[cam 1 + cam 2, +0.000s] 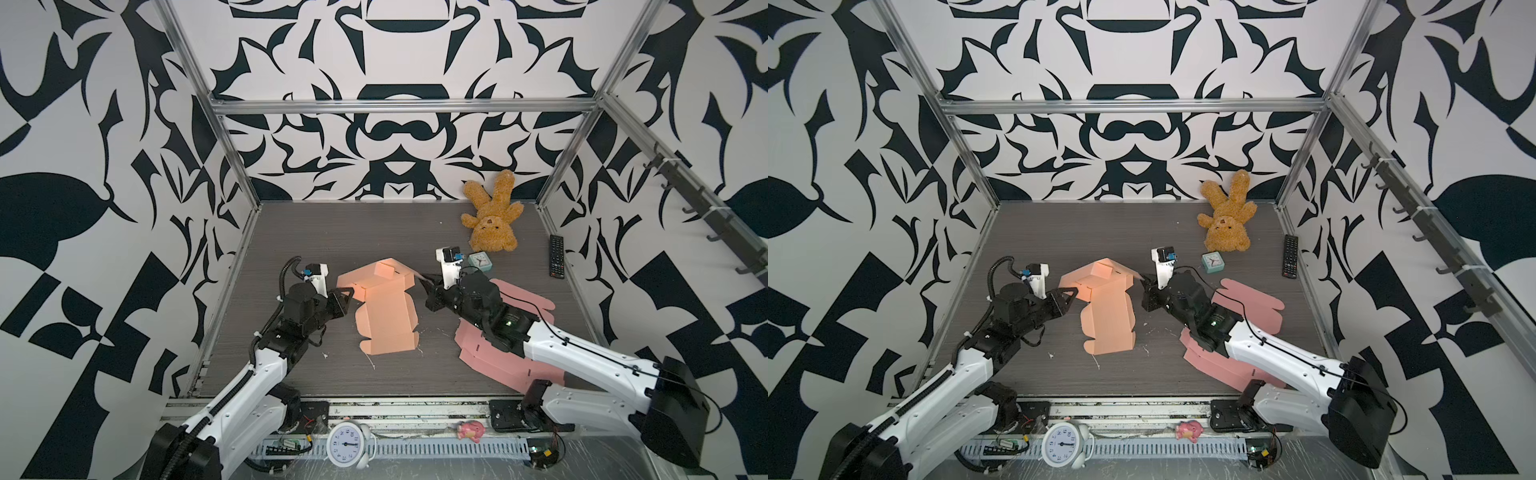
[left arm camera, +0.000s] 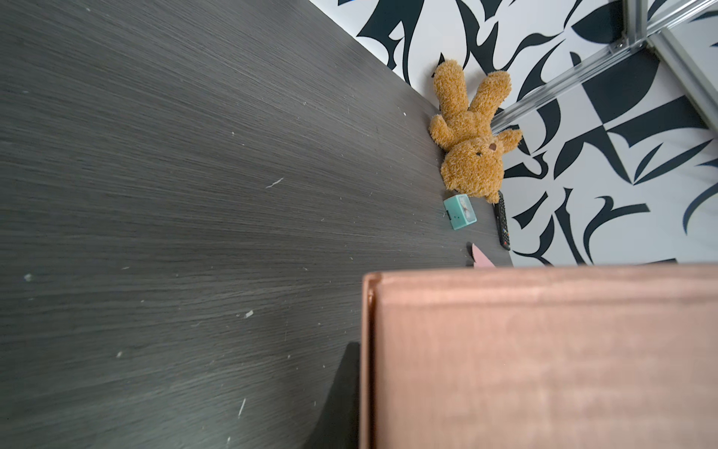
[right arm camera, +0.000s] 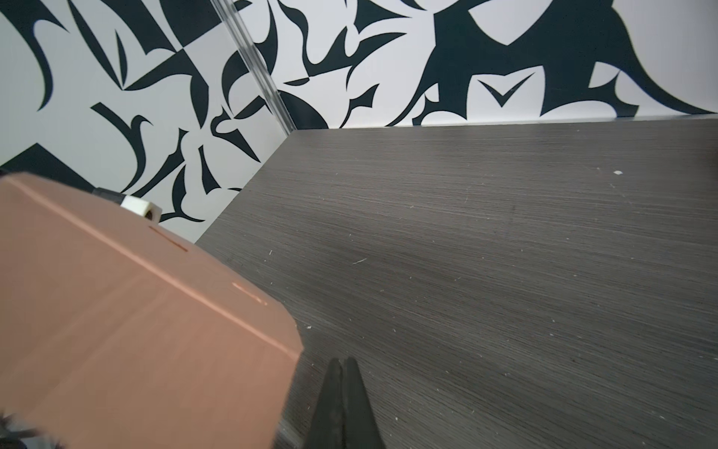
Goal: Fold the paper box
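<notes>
On the tabletop (image 1: 374, 232), my left hand (image 1: 349, 296) pinches a side flap of the paper box (image 1: 386, 320); my right hand (image 3: 342, 369) sits closed, empty. The card looks light and stiff; I'd grip flap edges.

Bright, even, diffuse light fills both top views, with no glare on the white walls. Shadows on the table (image 1: 374, 232) are soft and short, darkest beneath the arms in the lower half of the frame. The paper box (image 1: 384, 316) glows brightest at its upper left flap. In both wrist views the box sits close to the lens and is blurred, while the table grain looks crisper.
</notes>
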Robot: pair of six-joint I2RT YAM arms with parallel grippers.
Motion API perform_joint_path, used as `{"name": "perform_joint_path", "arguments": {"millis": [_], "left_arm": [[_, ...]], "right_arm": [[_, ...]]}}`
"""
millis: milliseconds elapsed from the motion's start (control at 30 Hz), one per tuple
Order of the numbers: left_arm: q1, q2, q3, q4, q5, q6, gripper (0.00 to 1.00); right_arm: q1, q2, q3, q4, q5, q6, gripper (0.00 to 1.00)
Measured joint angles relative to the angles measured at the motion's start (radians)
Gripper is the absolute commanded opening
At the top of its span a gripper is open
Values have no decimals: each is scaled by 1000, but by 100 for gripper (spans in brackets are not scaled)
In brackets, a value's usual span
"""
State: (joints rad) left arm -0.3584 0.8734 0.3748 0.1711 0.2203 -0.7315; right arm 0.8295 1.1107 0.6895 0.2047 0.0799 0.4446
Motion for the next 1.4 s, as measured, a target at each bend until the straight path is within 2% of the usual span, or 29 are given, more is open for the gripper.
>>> {"name": "perform_joint_path", "arguments": {"millis": [267, 533, 733, 1000, 1400], "left_arm": [[76, 34, 0, 43, 93, -63, 13], [84, 63, 6, 97, 191, -100, 14], [84, 62, 44, 93, 249, -83, 14], [84, 67, 57, 94, 293, -78, 15], [84, 97, 57, 95, 300, -56, 15]], "right_arm": [[-3, -100, -207, 163, -103, 6, 0], [-8, -50, -283, 522, -179, 74, 0], [-13, 4, -286, 702, -237, 122, 0], [-14, 59, -263, 806, -287, 168, 0], [-16, 95, -225, 859, -323, 201, 0]]}}
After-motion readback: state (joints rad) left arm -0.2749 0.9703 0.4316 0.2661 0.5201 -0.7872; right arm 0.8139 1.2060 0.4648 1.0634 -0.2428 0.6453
